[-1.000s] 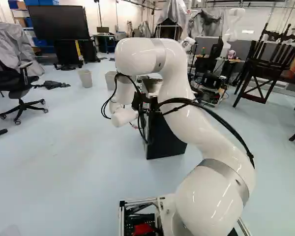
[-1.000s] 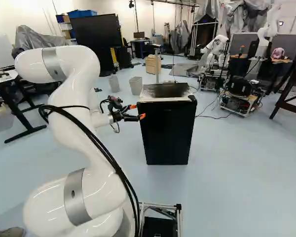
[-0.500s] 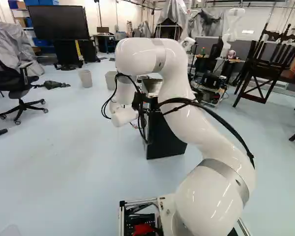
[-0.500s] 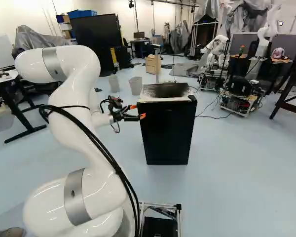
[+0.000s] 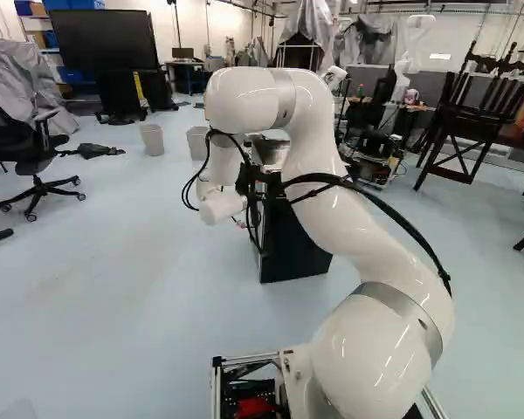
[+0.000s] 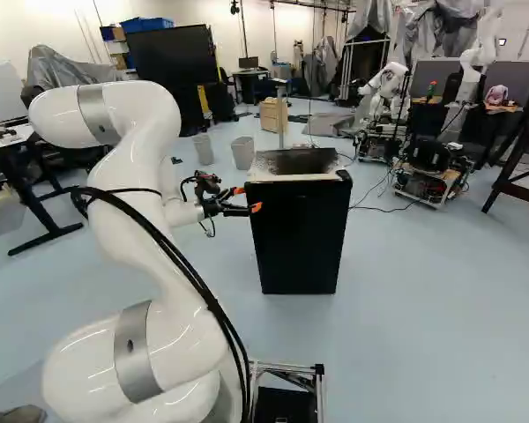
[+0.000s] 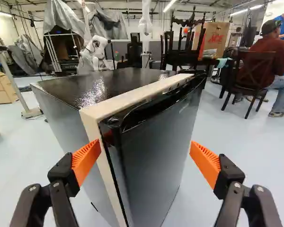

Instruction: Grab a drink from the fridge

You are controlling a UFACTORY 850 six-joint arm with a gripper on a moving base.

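Open gripper (image 6: 247,199) at the corner of the upright black fridge (image 6: 300,238)

In the left base view the arm (image 5: 319,188) covers much of the fridge and hides the gripper's fingers. Black cables (image 5: 375,202) run along it. This view shows an office chair (image 5: 35,157) at the left and a dark wooden chair (image 5: 467,131) at the right.

The right base view shows the fridge's whole dark front, standing on the pale floor (image 6: 406,291), with scuffed-looking patches on top. The orange pads are beside its upper left edge; whether they touch, I cannot tell. Past the fridge are two bins (image 6: 204,149) (image 6: 242,153), a wooden cabinet (image 6: 271,115) and another robot (image 6: 386,86). A desk (image 6: 13,145) stands at the left, beyond the arm.

In the wrist view the two fingers are spread wide, gripping nothing, with the fridge's near corner ahead and between them. Its door (image 7: 154,161) looks shut, a cream strip (image 7: 132,97) separating it from the glossy black top (image 7: 104,85). Well beyond are draped grey sheets (image 7: 109,23), a cardboard box (image 7: 215,38) and a brown chair (image 7: 255,66).
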